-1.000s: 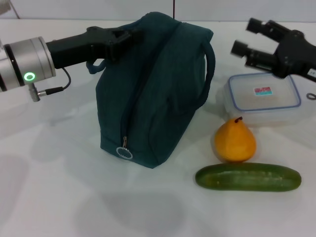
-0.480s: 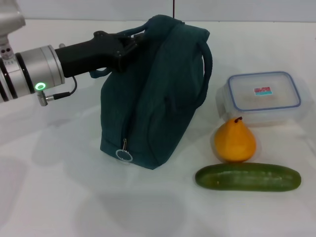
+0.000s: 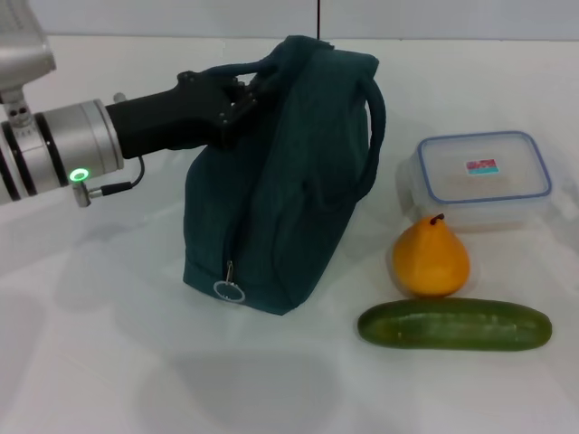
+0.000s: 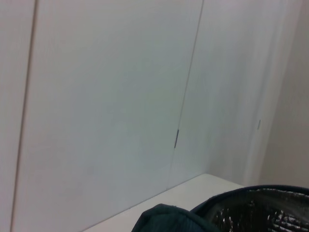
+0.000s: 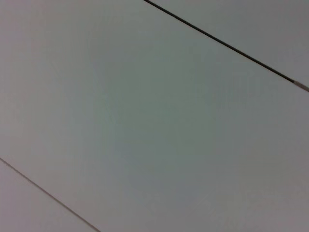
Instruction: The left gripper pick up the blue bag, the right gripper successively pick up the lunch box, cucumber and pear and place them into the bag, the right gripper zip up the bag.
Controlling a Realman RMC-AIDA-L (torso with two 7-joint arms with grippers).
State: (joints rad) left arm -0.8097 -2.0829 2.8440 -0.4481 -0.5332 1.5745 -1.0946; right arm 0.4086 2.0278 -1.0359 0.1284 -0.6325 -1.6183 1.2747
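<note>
Now that my right gripper has gone out of sight, my left gripper (image 3: 237, 95) stays clamped on the blue bag (image 3: 285, 172), pulling it upright, ready for filling.

Left claw (image 3: 242, 93) level, reaching rightward from silver wrist, fingers closed

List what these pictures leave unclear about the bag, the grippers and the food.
- Left gripper: head view, its fingertips sit against the blue bag at a handle; the grip itself is hidden by fabric.
- Right gripper: in no view; the right wrist view shows only a pale surface.
- Bag's inside: left wrist view shows only a sliver of lining, cut off by the edge.
- Lunch box contents: unreadable through the lid.
</note>
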